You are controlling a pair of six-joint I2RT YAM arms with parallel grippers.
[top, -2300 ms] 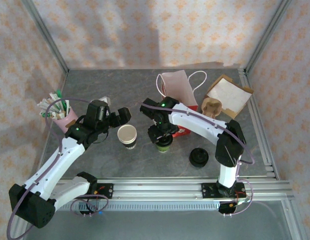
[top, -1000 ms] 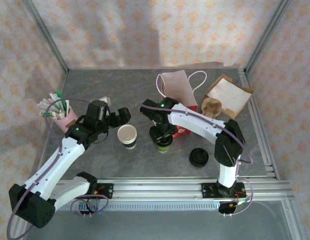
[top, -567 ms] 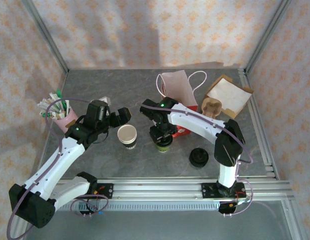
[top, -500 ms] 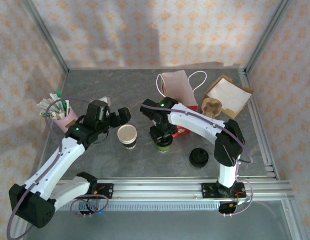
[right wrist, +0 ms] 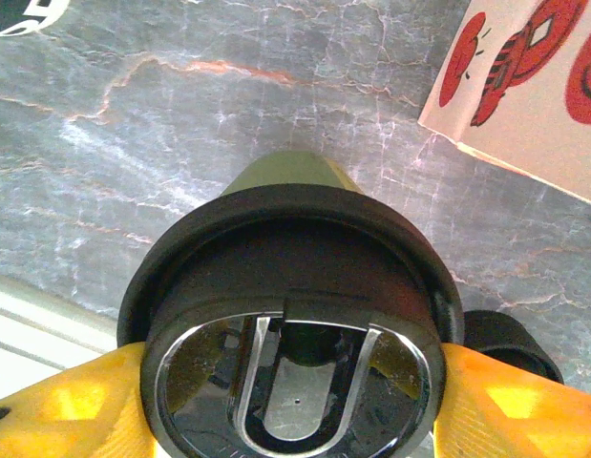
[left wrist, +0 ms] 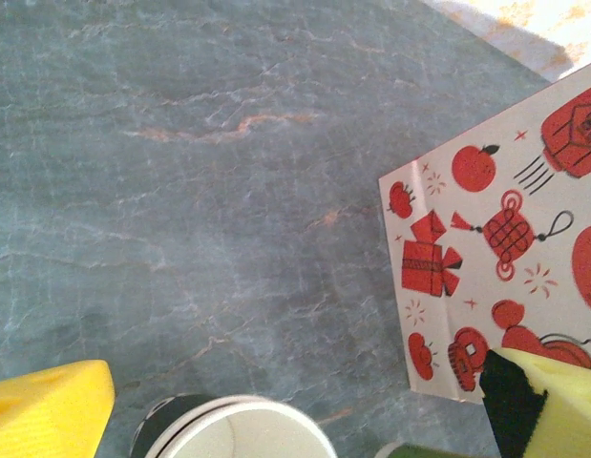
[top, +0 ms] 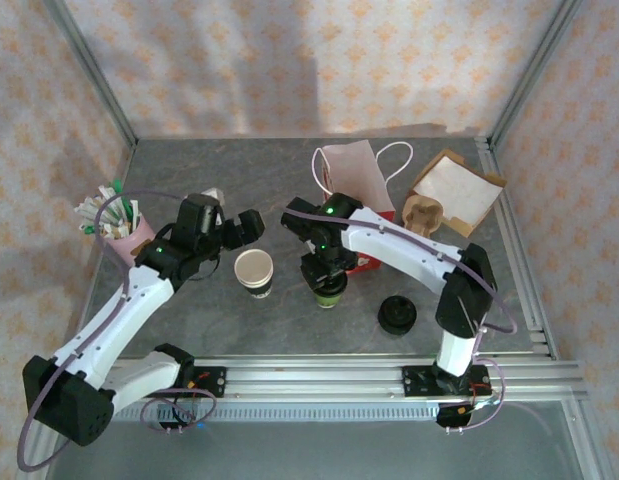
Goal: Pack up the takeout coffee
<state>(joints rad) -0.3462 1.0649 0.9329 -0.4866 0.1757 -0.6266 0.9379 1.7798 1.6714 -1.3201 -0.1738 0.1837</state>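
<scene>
Grey marbled table (top: pixel 189 330) lying beneath. At 9 o'clock of takeout coffee (top: pixel 329 291), lidless cup (top: pixel 254 270) standing; printed paper bag (top: pixel 354 185) at 12, black lid stack (top: pixel 397 314) at 4. Coffee standing upright mid-table, axis vertical, glossy round lid topmost. Jaws of right gripper (top: pixel 327 275) pinching it; left gripper (top: pixel 251 228) hanging spread.

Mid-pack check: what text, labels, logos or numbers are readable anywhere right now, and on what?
No readable words or numbers.
White paper bag: red printed pictures of lanterns, fruit, a gift box; no lettering.
Round black plastic lid on olive-walled paper cup: moulded shapes, no letters.
Sachets in pink cup: too small to read.
</scene>
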